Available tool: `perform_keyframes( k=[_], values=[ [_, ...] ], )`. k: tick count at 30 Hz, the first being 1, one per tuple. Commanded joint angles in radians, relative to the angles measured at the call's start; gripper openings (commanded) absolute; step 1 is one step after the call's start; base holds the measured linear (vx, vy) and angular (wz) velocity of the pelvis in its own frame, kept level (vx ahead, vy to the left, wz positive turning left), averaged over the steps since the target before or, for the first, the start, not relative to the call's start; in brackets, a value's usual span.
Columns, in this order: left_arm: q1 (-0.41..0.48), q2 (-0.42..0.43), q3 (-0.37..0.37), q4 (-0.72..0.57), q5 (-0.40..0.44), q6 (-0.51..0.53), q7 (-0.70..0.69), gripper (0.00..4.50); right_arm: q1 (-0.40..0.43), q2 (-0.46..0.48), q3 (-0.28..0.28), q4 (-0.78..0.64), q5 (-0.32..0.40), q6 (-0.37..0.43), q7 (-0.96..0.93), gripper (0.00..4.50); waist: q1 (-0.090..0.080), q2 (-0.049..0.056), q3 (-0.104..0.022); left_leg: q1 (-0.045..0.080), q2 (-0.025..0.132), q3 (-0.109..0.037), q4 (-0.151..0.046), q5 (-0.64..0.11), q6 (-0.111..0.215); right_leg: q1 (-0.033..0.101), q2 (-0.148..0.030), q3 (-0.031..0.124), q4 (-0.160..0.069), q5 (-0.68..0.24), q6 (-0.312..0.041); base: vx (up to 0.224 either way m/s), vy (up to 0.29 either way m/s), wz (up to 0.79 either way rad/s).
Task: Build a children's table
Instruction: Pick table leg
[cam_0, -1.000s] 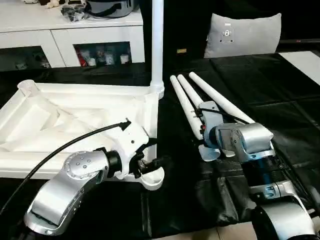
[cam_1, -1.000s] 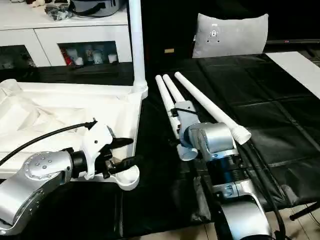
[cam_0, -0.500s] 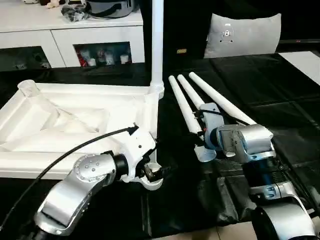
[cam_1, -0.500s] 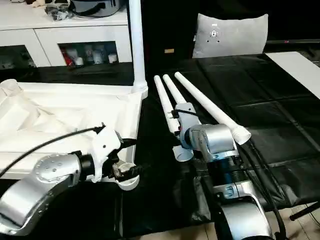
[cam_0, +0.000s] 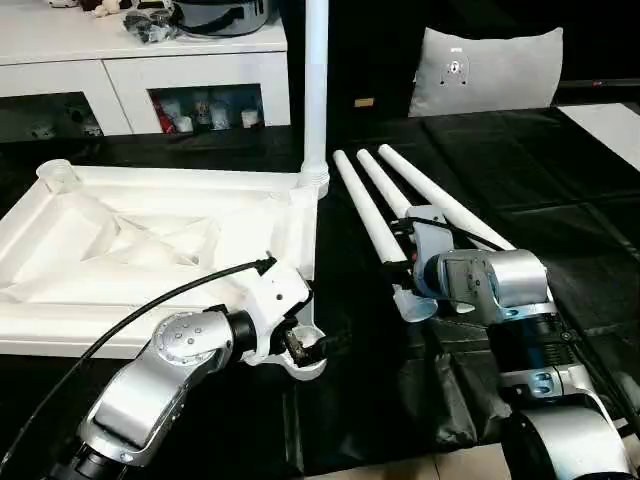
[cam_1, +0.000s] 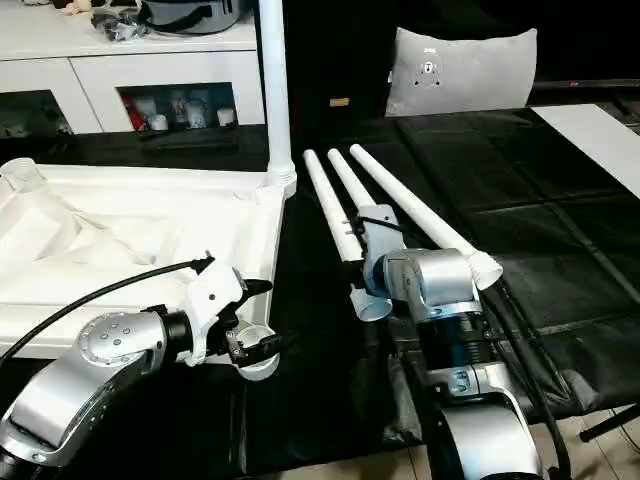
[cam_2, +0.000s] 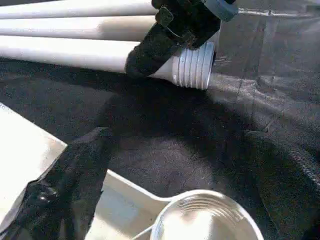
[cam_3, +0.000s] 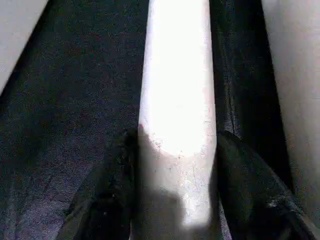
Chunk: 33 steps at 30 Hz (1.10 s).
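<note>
Fingers of the left gripper (cam_0: 312, 345) stood spread apart at the near right corner socket (cam_2: 206, 220) of the upturned table top (cam_0: 150, 250), gripping nothing. Right of it, the right gripper (cam_3: 172, 165) had its fingers (cam_3: 107, 190) set on either side of a white leg (cam_0: 370, 215) lying on the black-covered bench (cam_0: 560, 170), close against it near its threaded end (cam_2: 195, 65). Two more legs (cam_1: 400, 205) lay just beside that one, running away to the far left. One leg (cam_0: 315, 90) stood upright in the top's far right socket. Beyond were a grey cushion (cam_0: 488, 68) and white cabinets (cam_0: 140, 70).
</note>
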<state>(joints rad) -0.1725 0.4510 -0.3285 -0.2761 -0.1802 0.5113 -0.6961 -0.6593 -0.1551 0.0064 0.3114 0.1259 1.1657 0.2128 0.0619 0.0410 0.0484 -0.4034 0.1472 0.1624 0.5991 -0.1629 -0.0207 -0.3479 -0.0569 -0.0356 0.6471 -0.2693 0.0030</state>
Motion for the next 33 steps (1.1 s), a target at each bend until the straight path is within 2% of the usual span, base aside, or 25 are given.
perform_keyframes(
  k=[1, 2, 3, 4, 5, 6, 7, 8, 10, 12, 13, 14, 15, 16, 20, 21, 22, 23, 24, 27, 28, 29, 30, 33],
  values=[
    [-0.007, 0.010, 0.012, 0.015, 0.004, -0.022, -0.013, 4.50, 0.019, 0.009, -0.027, 0.002, 0.006, -0.012, -0.030, 1.91, 0.003, 0.007, -0.059, 0.037, 0.073, -0.027, -0.078, -0.195, -0.091, 0.011, -0.086, 0.046, -0.075, -0.001, -0.177, 0.000, 0.000, 0.00],
    [-0.003, 0.014, 0.020, 0.020, 0.000, -0.033, -0.018, 4.50, 0.018, 0.015, -0.049, -0.012, 0.006, -0.020, -0.048, 1.91, 0.002, 0.016, -0.060, 0.038, 0.072, -0.028, -0.078, -0.202, -0.097, 0.010, -0.086, 0.046, -0.074, -0.005, -0.176, 0.000, 0.000, 0.00],
    [-0.003, 0.014, 0.020, 0.020, 0.000, -0.033, -0.018, 4.50, 0.018, 0.015, -0.049, -0.012, 0.006, -0.020, -0.048, 1.91, -0.001, 0.010, -0.060, 0.039, 0.073, -0.028, -0.079, -0.210, -0.104, 0.010, -0.083, 0.045, -0.074, -0.001, -0.175, 0.000, 0.000, 0.00],
    [0.005, 0.017, 0.041, 0.024, -0.013, -0.049, -0.027, 4.50, 0.020, 0.018, -0.077, -0.051, -0.005, -0.024, -0.082, 1.91, 0.000, 0.014, -0.060, 0.040, 0.073, -0.028, -0.080, -0.215, -0.110, 0.009, -0.082, 0.045, -0.075, 0.007, -0.173, 0.000, 0.000, 0.00],
    [0.005, 0.017, 0.041, 0.024, -0.013, -0.049, -0.027, 4.50, 0.020, 0.018, -0.077, -0.051, -0.005, -0.024, -0.082, 1.91, 0.000, 0.012, -0.060, 0.040, 0.073, -0.028, -0.080, -0.210, -0.111, 0.010, -0.082, 0.046, -0.074, 0.018, -0.171, 0.000, 0.000, 0.00],
    [0.007, 0.016, 0.053, 0.024, -0.021, -0.055, -0.029, 4.50, 0.020, 0.024, -0.103, -0.083, 0.001, -0.017, -0.091, 1.91, 0.001, 0.015, -0.062, 0.039, 0.071, -0.027, -0.078, -0.203, -0.111, 0.012, -0.082, 0.045, -0.070, 0.036, -0.172, 0.000, 0.000, 0.00],
    [0.007, 0.017, 0.079, 0.027, -0.035, -0.071, -0.032, 4.50, 0.020, 0.041, -0.169, -0.161, 0.023, -0.025, -0.109, 1.91, 0.003, 0.013, -0.063, 0.038, 0.071, -0.026, -0.078, -0.192, -0.105, 0.013, -0.082, 0.046, -0.072, 0.051, -0.168, 0.000, 0.000, 0.00],
    [0.005, 0.018, 0.084, 0.028, -0.037, -0.076, -0.032, 4.50, 0.020, 0.046, -0.189, -0.184, 0.031, -0.038, -0.114, 1.91, 0.001, 0.011, -0.062, 0.036, 0.071, -0.027, -0.079, -0.187, -0.100, 0.015, -0.082, 0.046, -0.071, 0.057, -0.165, 0.000, 0.000, 0.00],
    [0.001, 0.018, 0.090, 0.032, -0.038, -0.080, -0.031, 4.50, 0.019, 0.052, -0.212, -0.209, 0.038, -0.030, -0.121, 1.91, 0.003, 0.014, -0.063, 0.038, 0.071, -0.027, -0.078, -0.173, -0.091, 0.014, -0.081, 0.045, -0.070, 0.070, -0.157, 0.000, 0.000, 0.00],
    [-0.030, 0.009, 0.102, 0.041, -0.047, -0.080, -0.028, 4.50, 0.021, 0.072, -0.281, -0.278, 0.075, -0.049, -0.133, 1.91, 0.004, 0.012, -0.062, 0.039, 0.070, -0.025, -0.079, -0.179, -0.090, 0.012, -0.082, 0.046, -0.070, 0.054, -0.155, 0.000, 0.000, 0.00],
    [-0.034, 0.008, 0.103, 0.042, -0.048, -0.079, -0.028, 4.50, 0.022, 0.075, -0.290, -0.287, 0.080, -0.053, -0.135, 1.91, 0.005, 0.013, -0.062, 0.040, 0.071, -0.025, -0.079, -0.185, -0.090, 0.010, -0.082, 0.046, -0.071, 0.046, -0.155, 0.000, 0.000, 0.00],
    [-0.059, -0.006, 0.112, 0.036, -0.056, -0.065, -0.018, 4.50, 0.034, 0.086, -0.327, -0.324, 0.113, -0.121, -0.130, 1.91, 0.005, 0.005, -0.061, 0.041, 0.072, -0.026, -0.081, -0.191, -0.091, 0.011, -0.082, 0.045, -0.074, 0.029, -0.154, 0.000, 0.000, 0.00],
    [-0.074, -0.015, 0.117, 0.033, -0.061, -0.057, -0.011, 4.50, 0.044, 0.092, -0.348, -0.347, 0.135, -0.168, -0.123, 1.91, 0.007, 0.010, -0.061, 0.041, 0.074, -0.026, -0.081, -0.199, -0.093, 0.009, -0.087, 0.046, -0.074, 0.012, -0.155, 0.000, 0.000, 0.00],
    [-0.107, -0.038, 0.132, 0.035, -0.068, -0.043, 0.014, 4.50, 0.070, 0.099, -0.371, -0.385, 0.183, -0.254, -0.082, 1.90, 0.008, 0.002, -0.060, 0.041, 0.074, -0.022, -0.081, -0.204, -0.088, 0.010, -0.088, 0.047, -0.077, 0.002, -0.153, 0.000, 0.000, 0.00],
    [-0.155, -0.087, 0.170, 0.046, -0.090, -0.027, 0.062, 4.50, 0.102, 0.116, -0.404, -0.431, 0.263, -0.307, 0.002, 1.90, 0.012, 0.003, -0.061, 0.035, 0.073, -0.022, -0.076, -0.160, -0.054, 0.015, -0.087, 0.046, -0.075, 0.047, -0.155, 0.000, 0.000, 0.00],
    [-0.194, -0.135, 0.208, 0.045, -0.135, -0.014, 0.096, 4.50, 0.123, 0.141, -0.434, -0.474, 0.337, -0.318, 0.082, 1.90, 0.014, 0.003, -0.062, 0.033, 0.073, -0.021, -0.073, -0.146, -0.043, 0.017, -0.087, 0.045, -0.073, 0.066, -0.160, 0.000, 0.000, 0.00],
    [-0.209, -0.152, 0.220, 0.046, -0.151, -0.014, 0.108, 4.50, 0.128, 0.151, -0.449, -0.490, 0.370, -0.313, 0.109, 1.90, 0.016, -0.002, -0.063, 0.031, 0.073, -0.021, -0.071, -0.138, -0.023, 0.018, -0.090, 0.045, -0.074, 0.077, -0.172, 0.000, 0.000, 0.00],
    [-0.220, -0.165, 0.229, 0.046, -0.163, -0.013, 0.116, 4.50, 0.131, 0.158, -0.460, -0.503, 0.395, -0.309, 0.128, 1.90, 0.021, -0.002, -0.066, 0.030, 0.072, -0.021, -0.067, -0.120, -0.004, 0.020, -0.091, 0.044, -0.072, 0.089, -0.182, 0.000, 0.000, 0.00],
    [-0.220, -0.165, 0.229, 0.046, -0.163, -0.013, 0.116, 4.50, 0.131, 0.158, -0.460, -0.503, 0.395, -0.309, 0.128, 1.90, 0.019, -0.003, -0.064, 0.027, 0.071, -0.022, -0.068, -0.108, 0.002, 0.020, -0.089, 0.043, -0.073, 0.092, -0.184, 0.000, 0.000, 0.00],
    [-0.272, -0.218, 0.270, 0.052, -0.223, 0.008, 0.151, 4.50, 0.147, 0.180, -0.493, -0.552, 0.513, -0.293, 0.199, 1.90, 0.021, -0.003, -0.063, 0.028, 0.072, -0.020, -0.066, -0.104, 0.013, 0.018, -0.088, 0.043, -0.074, 0.071, -0.190, 0.000, 0.000, 0.00],
    [-0.353, -0.320, 0.344, 0.064, -0.402, 0.067, 0.169, 4.50, 0.212, 0.153, -0.463, -0.593, 0.625, -0.315, 0.340, 1.90, 0.031, 0.002, -0.065, 0.031, 0.072, -0.015, -0.060, -0.112, 0.015, 0.019, -0.090, 0.042, -0.075, 0.068, -0.198, 0.000, 0.000, 0.00],
    [-0.371, -0.343, 0.361, 0.068, -0.448, 0.083, 0.171, 4.50, 0.228, 0.146, -0.455, -0.599, 0.645, -0.320, 0.375, 1.90, 0.042, 0.004, -0.067, 0.034, 0.074, -0.014, -0.056, -0.121, 0.015, 0.018, -0.093, 0.042, -0.078, 0.063, -0.208, 0.000, 0.000, 0.00],
    [-0.401, -0.376, 0.384, 0.084, -0.515, 0.125, 0.167, 4.50, 0.256, 0.134, -0.439, -0.605, 0.670, -0.325, 0.433, 1.90, 0.049, 0.003, -0.064, 0.028, 0.076, -0.019, -0.059, -0.122, 0.017, 0.020, -0.094, 0.039, -0.076, 0.064, -0.222, 0.000, 0.000, 0.00],
    [-0.432, -0.396, 0.396, 0.120, -0.548, 0.176, 0.159, 4.50, 0.279, 0.130, -0.422, -0.608, 0.685, -0.311, 0.484, 1.89, 0.051, -0.004, -0.061, 0.026, 0.074, -0.021, -0.064, -0.132, 0.019, 0.017, -0.089, 0.037, -0.079, 0.025, -0.212, 0.000, 0.000, 0.00]
  ],
)
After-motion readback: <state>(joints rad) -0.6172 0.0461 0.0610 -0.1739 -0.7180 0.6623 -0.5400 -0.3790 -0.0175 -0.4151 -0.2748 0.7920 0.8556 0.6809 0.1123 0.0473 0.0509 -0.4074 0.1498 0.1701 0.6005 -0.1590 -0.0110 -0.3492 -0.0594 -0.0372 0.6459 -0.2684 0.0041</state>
